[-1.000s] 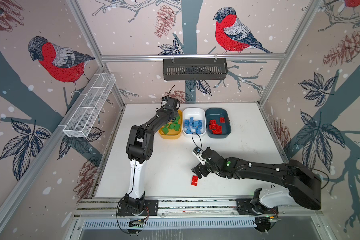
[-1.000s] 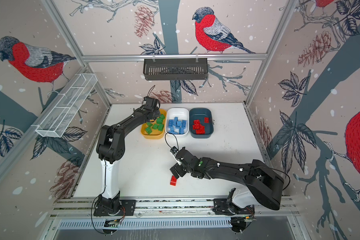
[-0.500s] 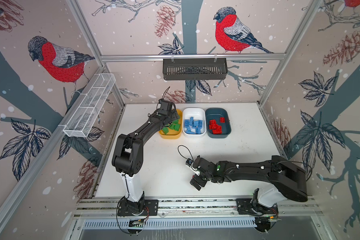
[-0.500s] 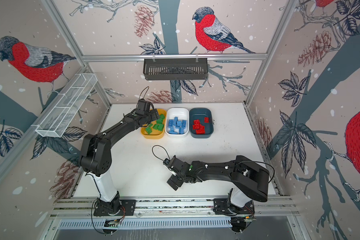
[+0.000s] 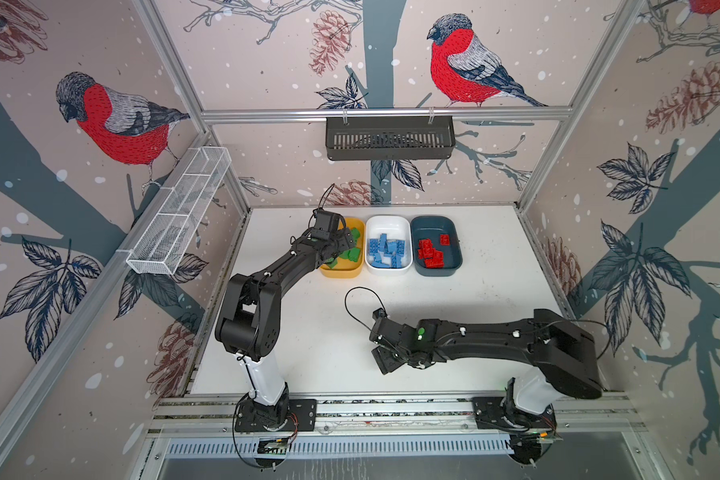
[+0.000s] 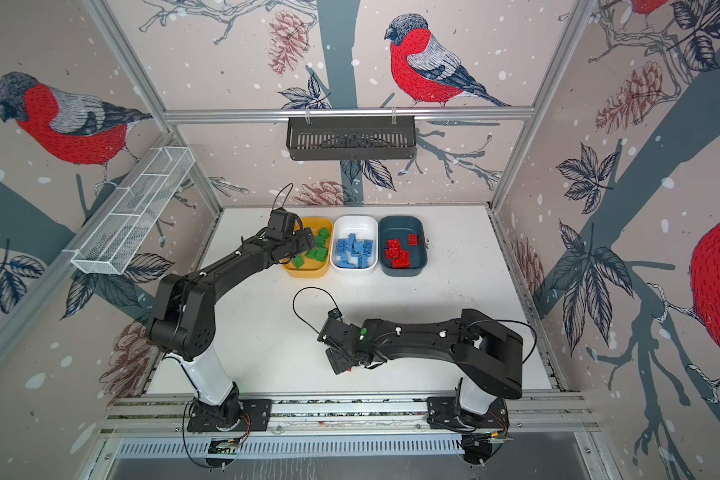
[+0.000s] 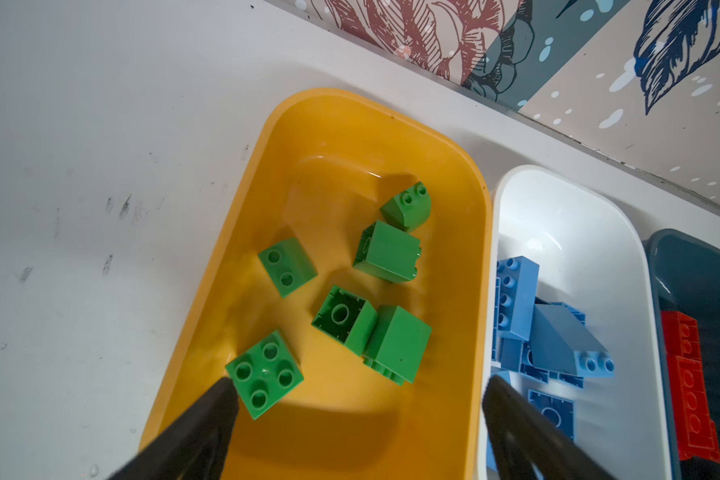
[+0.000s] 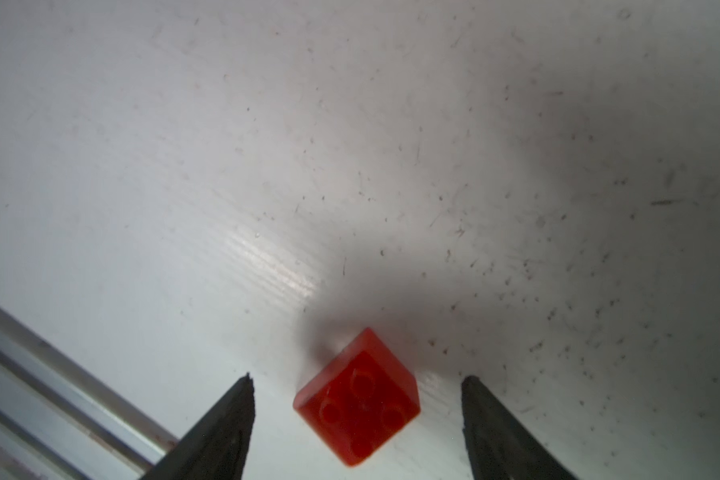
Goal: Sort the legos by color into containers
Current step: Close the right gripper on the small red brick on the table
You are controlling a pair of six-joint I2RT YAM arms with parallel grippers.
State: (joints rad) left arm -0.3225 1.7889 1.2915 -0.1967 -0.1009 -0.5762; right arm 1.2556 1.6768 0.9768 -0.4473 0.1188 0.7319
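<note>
Bird-print wallpaper closes in the white tabletop, and at its far edge I see three tubs in a row, touching or nearly so: the yellow tub, the white tub and the dark teal tub. Green bricks lie in the yellow one, six by my count in the left wrist view, light blue bricks in the white one and red bricks in the teal one. My left gripper hangs over the near end of the yellow tub with its fingers spread wide and nothing between them. A green two-by-two brick lies studs up just beside one fingertip, and I cannot tell whether they touch. My right gripper is low over the front of the table, well apart from the tubs. One small red brick sits studs up on the tabletop between its fingers, turned corner-on to them. The jaws stand apart with bare table showing on both sides of the brick, so neither finger touches it.
</note>
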